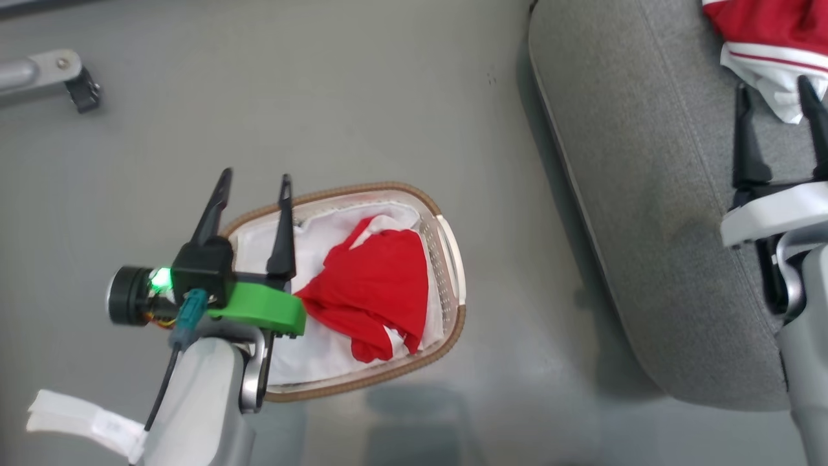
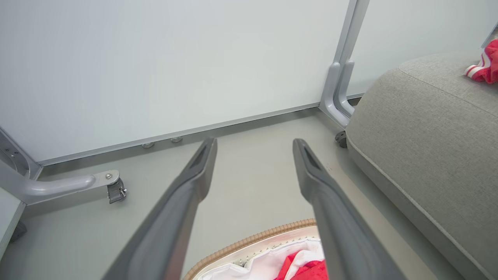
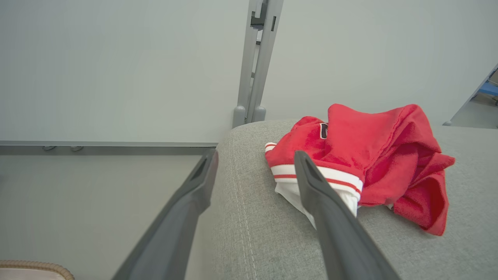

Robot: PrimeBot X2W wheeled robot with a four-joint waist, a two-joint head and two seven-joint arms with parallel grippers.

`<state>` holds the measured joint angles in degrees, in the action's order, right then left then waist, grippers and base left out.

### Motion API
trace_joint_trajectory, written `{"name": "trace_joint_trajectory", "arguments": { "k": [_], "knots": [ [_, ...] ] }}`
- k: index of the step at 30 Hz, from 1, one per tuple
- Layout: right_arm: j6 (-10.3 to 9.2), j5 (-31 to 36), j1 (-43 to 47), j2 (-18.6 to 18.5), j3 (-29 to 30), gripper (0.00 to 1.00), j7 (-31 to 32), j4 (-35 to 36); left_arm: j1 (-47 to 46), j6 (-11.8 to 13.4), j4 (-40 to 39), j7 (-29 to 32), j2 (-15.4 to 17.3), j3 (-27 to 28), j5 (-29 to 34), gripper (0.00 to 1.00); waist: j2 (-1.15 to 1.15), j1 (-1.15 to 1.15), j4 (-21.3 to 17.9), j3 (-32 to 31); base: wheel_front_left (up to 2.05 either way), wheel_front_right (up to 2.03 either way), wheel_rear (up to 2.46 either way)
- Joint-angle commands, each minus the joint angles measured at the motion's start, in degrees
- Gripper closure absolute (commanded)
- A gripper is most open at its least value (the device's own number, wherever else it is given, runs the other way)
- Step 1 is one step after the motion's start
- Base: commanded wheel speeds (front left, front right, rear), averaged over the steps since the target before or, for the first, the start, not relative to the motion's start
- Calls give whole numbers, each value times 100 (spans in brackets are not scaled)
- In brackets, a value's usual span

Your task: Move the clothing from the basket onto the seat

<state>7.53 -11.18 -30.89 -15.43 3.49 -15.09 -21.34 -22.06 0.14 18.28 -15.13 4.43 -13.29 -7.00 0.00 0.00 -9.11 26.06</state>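
Observation:
A red garment (image 1: 372, 288) lies crumpled in the white basket (image 1: 453, 259) on the floor, over the white liner. My left gripper (image 1: 255, 184) hovers open above the basket's left end, nothing between its fingers; the wrist view shows the basket rim (image 2: 253, 239) and red cloth (image 2: 307, 270) below. Another red garment (image 3: 369, 155) with striped trim rests on the grey seat (image 1: 647, 194). My right gripper (image 1: 773, 87) stands open over the seat, its tips just short of that garment (image 1: 770, 39), holding nothing.
A grey wheeled frame leg (image 1: 45, 74) sits on the floor at the far left. A white partition wall (image 2: 175, 58) with a grey post (image 2: 344, 77) runs behind the basket and seat. Bare floor (image 1: 323, 97) lies between basket and wall.

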Motion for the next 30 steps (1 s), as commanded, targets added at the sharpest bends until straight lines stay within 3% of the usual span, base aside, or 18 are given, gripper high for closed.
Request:
{"name": "trace_joint_trajectory", "arguments": {
  "k": [1, 13, 30],
  "knots": [
    [-8, -93, 254, 74, -59, 0, -11, 106, 201, 55, -29, -3, 21, 138, -58, 0, 0, 0, 267, -463, 0, 0, 0],
    [-8, -129, 1205, 652, -421, 0, -12, 430, 1029, 78, 65, -3, -61, 1064, -49, 0, 0, 0, 730, -1339, 0, 0, 0],
    [-8, 123, 2428, 996, -666, 0, -12, 370, 2336, -143, -146, -3, -143, 1501, -7, 0, 0, 0, 994, -2238, 0, 0, 0]
  ]
}}
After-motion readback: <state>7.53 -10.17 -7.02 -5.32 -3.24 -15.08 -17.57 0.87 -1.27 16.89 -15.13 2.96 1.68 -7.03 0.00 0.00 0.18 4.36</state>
